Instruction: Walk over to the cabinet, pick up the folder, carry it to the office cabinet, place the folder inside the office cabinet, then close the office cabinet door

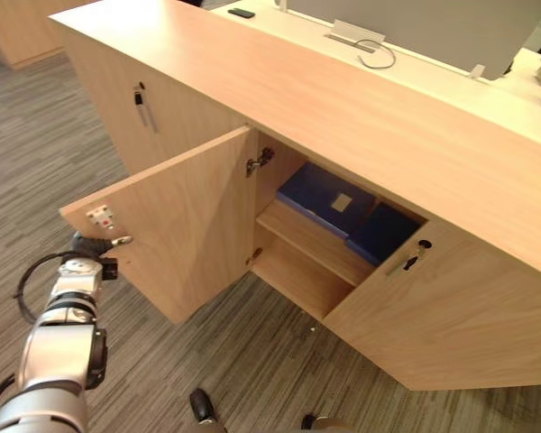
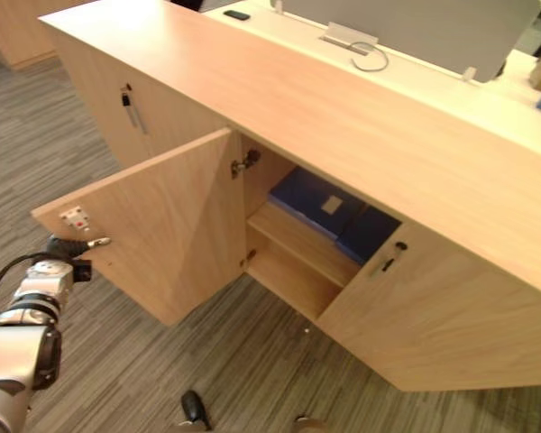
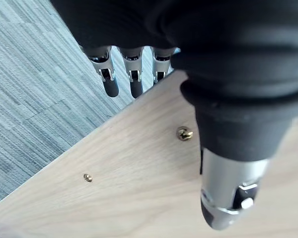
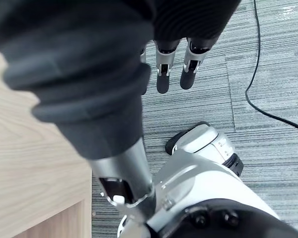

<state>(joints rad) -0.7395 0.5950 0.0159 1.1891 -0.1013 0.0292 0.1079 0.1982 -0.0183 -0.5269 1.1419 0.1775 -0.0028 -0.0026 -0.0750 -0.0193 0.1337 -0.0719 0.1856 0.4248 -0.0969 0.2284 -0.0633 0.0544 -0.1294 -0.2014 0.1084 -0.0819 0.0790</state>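
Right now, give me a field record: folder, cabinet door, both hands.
Folder: blue flat folder, lying on the upper shelf inside the light wooden office cabinet
Door: left wooden cabinet door, standing open
Left hand: at that door's free edge, fingers straight
Right hand: hanging over grey striped carpet, fingers relaxed, empty

The wooden cabinet [image 1: 361, 117] stands on grey striped carpet [image 1: 252, 361], its left door [image 1: 189, 225] swung wide. Inside, the upper shelf [image 1: 311, 242] carries a blue folder [image 1: 329, 200] lying flat, with a darker folder [image 1: 383, 233] just beside it.
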